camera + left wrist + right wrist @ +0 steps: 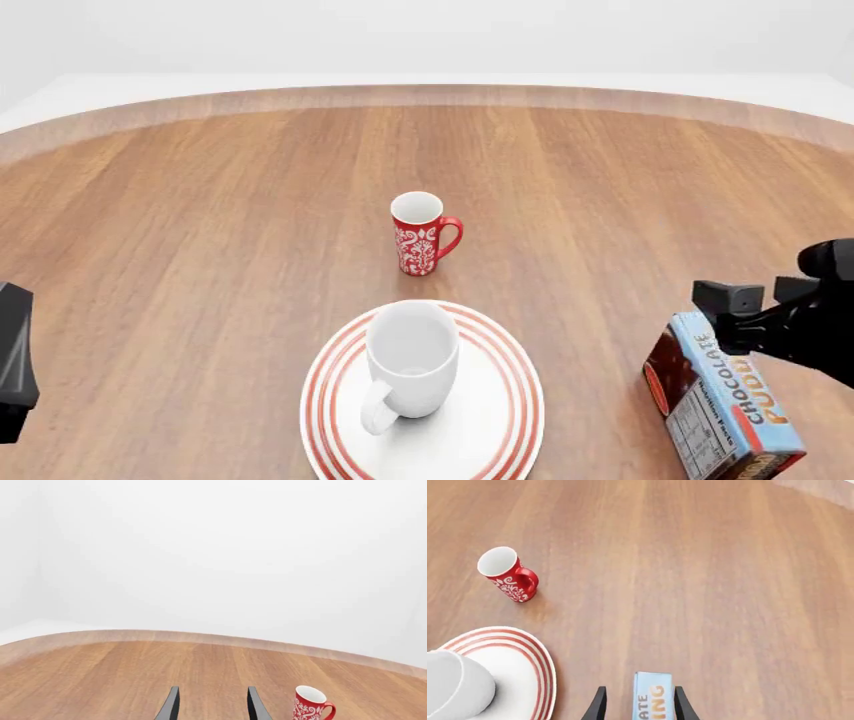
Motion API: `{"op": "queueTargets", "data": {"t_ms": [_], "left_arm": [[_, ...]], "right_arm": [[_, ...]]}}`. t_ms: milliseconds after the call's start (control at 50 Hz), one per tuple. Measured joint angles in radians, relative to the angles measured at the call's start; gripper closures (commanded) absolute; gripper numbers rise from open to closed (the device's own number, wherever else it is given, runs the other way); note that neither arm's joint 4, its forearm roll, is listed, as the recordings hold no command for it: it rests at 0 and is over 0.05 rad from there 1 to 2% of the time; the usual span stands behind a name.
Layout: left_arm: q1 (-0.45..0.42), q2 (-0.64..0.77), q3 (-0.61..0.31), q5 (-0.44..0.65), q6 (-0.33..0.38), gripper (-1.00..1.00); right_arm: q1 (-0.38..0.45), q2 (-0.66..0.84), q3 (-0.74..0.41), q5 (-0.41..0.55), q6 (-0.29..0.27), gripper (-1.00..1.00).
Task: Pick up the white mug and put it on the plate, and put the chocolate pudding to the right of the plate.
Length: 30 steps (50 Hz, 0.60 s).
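Glossy white mug is standing on the red-ringed round plate; just right, the rectangular light-blue chocolate pudding carton is sitting under the right gripper's open dark fingers, while the left gripper is hanging open, holding nothing.

The wide glossy ceramic mug is plain white all over. The large round plate is white with concentric red rings near its rim. The rectangular pudding carton has a light-blue face with white and orange lettering and dark brown and red sides. The slim mug is red with a white pattern. The wooden worktop is warm brown with streaked grain.
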Motion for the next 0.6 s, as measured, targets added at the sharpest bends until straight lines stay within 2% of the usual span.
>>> {"op": "queueTargets", "data": {"t_ms": [280,600], "left_arm": [[0.0,0.0,0.0,0.0,0.0,-1.0],[-0.001,0.0,0.0,0.0,0.001,-1.0]], "right_arm": [[-0.009,-0.081,-0.089,0.06,0.007,-1.0],[-0.032,-0.212,-0.157,0.064,-0.006,-1.0]]}}
